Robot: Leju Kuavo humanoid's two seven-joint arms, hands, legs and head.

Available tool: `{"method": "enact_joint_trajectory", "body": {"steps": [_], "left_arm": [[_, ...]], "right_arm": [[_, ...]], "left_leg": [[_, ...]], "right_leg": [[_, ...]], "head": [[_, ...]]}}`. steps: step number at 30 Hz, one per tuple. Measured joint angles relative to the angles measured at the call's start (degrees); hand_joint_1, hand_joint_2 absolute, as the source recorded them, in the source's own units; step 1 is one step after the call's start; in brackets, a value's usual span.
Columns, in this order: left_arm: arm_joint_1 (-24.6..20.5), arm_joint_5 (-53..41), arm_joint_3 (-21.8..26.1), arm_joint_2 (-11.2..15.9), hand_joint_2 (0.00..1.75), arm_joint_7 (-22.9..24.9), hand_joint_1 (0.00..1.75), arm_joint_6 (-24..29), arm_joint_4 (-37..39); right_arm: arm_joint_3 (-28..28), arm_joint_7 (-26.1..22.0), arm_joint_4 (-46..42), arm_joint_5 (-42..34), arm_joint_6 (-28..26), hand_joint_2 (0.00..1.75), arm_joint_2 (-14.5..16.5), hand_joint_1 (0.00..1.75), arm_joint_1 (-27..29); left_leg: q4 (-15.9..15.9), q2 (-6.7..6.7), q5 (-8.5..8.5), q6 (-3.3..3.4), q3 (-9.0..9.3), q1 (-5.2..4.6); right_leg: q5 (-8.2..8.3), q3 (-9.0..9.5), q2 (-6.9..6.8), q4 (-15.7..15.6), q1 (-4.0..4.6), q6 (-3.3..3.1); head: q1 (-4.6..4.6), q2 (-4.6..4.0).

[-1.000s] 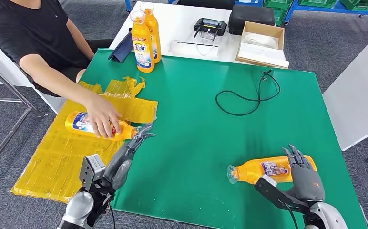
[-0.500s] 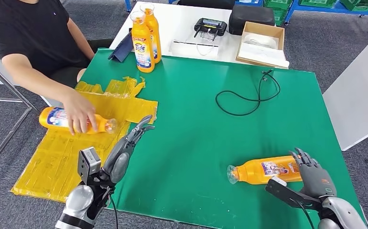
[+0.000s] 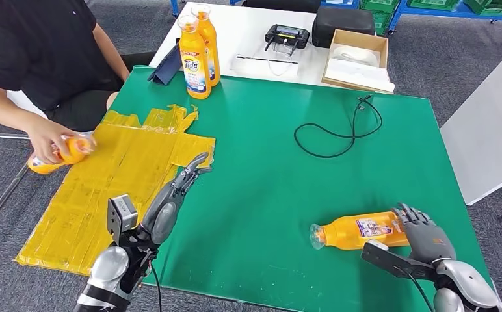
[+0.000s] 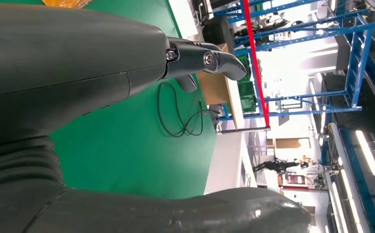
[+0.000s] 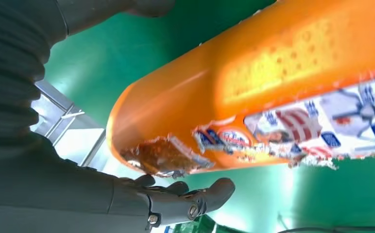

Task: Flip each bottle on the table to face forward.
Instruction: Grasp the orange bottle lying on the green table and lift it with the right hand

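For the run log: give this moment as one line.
left hand: open, above yellow sheet | right hand: at lying bottle, grip unclear | person: holding another bottle

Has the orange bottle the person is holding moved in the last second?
Yes. The orange detergent bottle in the person's hand was lying on the yellow plastic sheet near the left robot hand; it is now carried off the sheet's far-left edge, away from the green table.

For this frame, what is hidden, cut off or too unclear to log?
- Lying bottle: head view, its base sits behind the right robot hand; contact unclear.
- Its label text: right wrist view, torn and too blurred to read.
- Person's bottle: head view, label hidden under their hand.
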Motion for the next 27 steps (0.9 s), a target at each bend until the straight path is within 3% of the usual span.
{"method": "enact_joint_trajectory", "body": {"steps": [11,12,15,16,21,27], "left_arm": [[-2.2,0.0,0.0,0.0,0.00,-0.3,0.00,-0.5,2.2],[-2.4,0.0,0.0,0.0,0.00,-0.3,0.00,-0.5,2.4],[-3.2,0.1,-0.2,0.0,0.00,-0.4,0.00,-0.6,3.2],[-3.6,0.1,-0.3,0.0,0.00,-0.4,0.00,-0.7,3.6],[-5.4,1.0,-1.0,0.0,0.00,-0.9,0.00,-1.1,5.9],[-7.0,2.2,-1.9,0.0,0.00,1.1,0.00,-1.2,6.7]], "right_arm": [[4.4,0.1,7.6,1.3,1.2,1.75,-1.3,0.00,-5.4],[4.9,0.1,8.1,1.3,1.4,1.75,-1.5,0.21,-5.8],[7.3,-0.5,10.5,0.6,3.7,1.75,-2.9,1.52,-7.4],[8.2,-0.9,11.4,0.1,4.7,1.75,-3.5,1.75,-7.9],[12.4,-2.4,15.0,-2.4,6.3,1.75,-6.6,1.75,-9.3],[15.4,-0.6,15.5,-3.4,7.8,1.75,-7.6,1.75,-10.9]], "left_leg": [[0.0,0.01,0.01,0.01,0.07,0.00],[0.0,0.01,0.01,0.01,0.08,0.00],[0.0,0.01,0.00,0.01,0.20,0.01],[0.0,0.01,0.00,0.01,0.26,0.01],[0.0,-0.03,0.00,0.02,0.44,0.01],[0.0,0.00,0.00,0.03,0.70,0.01]], "right_leg": [[0.02,0.05,-0.01,0.0,0.00,0.03],[0.03,0.06,-0.01,0.0,0.00,0.03],[0.02,0.13,0.00,0.0,0.00,0.03],[0.02,0.17,0.00,0.0,0.00,0.03],[0.02,0.34,-0.08,0.0,-0.01,0.04],[0.02,0.34,-0.07,-0.1,-0.01,0.04]], "head": [[-0.01,0.00],[-0.01,0.00],[0.00,0.00],[0.01,0.00],[0.01,0.00],[0.02,0.00]]}}
